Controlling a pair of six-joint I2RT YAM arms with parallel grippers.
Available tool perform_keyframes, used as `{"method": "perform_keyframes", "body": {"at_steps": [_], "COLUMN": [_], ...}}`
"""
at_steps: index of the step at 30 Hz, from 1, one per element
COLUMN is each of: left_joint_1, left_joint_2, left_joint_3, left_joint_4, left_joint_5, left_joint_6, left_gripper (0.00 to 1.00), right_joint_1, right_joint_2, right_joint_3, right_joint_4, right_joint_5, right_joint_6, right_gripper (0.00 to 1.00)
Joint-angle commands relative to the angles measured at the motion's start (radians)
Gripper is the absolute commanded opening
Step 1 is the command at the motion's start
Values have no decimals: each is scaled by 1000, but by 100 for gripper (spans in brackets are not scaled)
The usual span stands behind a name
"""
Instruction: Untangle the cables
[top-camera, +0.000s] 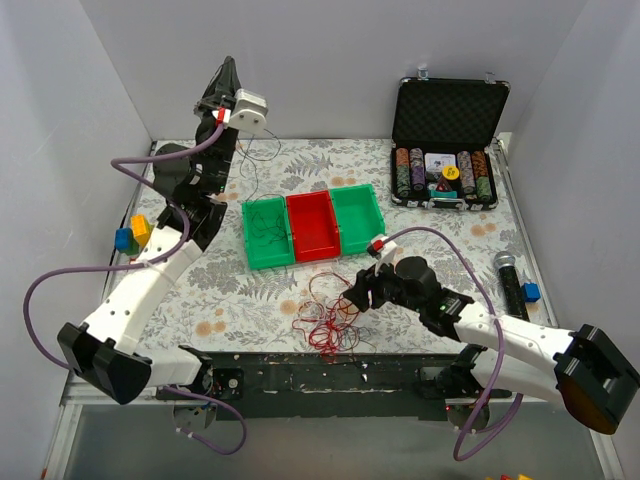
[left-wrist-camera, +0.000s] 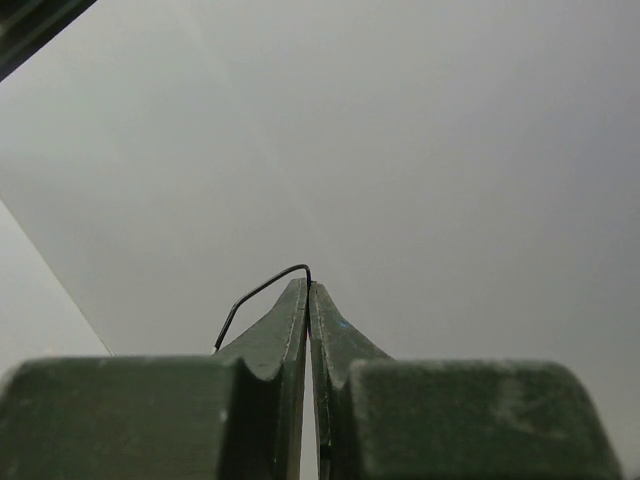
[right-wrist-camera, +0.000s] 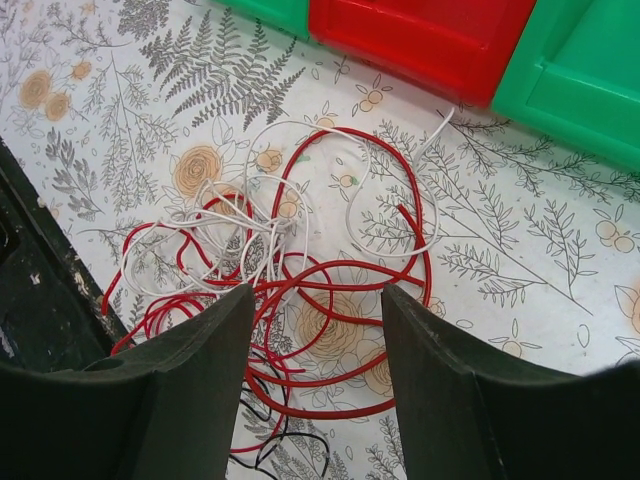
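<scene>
L claw (left-wrist-camera: 308, 290), raised near back wall, pinches one dark cable (left-wrist-camera: 262, 287). R claw (right-wrist-camera: 317, 296) spread, low over red & white cables (top-camera: 328, 322) tangled on table (top-camera: 230, 290), just before green/red bins (top-camera: 312, 225).

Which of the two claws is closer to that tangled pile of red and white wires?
Right. The right gripper hangs open just over the tangle; the left gripper is raised far behind it, shut on one dark strand.
</scene>
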Motion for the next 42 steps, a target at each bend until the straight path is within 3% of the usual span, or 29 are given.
{"method": "perform_keyframes", "body": {"at_steps": [1,17,23,31,42], "left_joint_1": [9,76,113,116,116], "left_joint_2": [9,43,41,-33,35], "left_joint_3": [-21,-277,-322,-489,-541], "left_joint_4": [46,187,129,42,19], "left_joint_5": [24,73,104,185,153], "left_joint_6": [-42,-17,-17,-9,1], "left_gripper": [0,0,0,0,0], "right_joint_1": [4,4,4,3,3], "right_joint_2": [-7,-18,-15,-4,-6], "right_joint_3": [-8,-29,-34,-32,-28], "right_joint_4": [25,30,30,30,21], "right_joint_5": [10,27,36,38,52], "right_joint_6": [11,19,21,22,21], "right_gripper": [61,61,60,60,60]}}
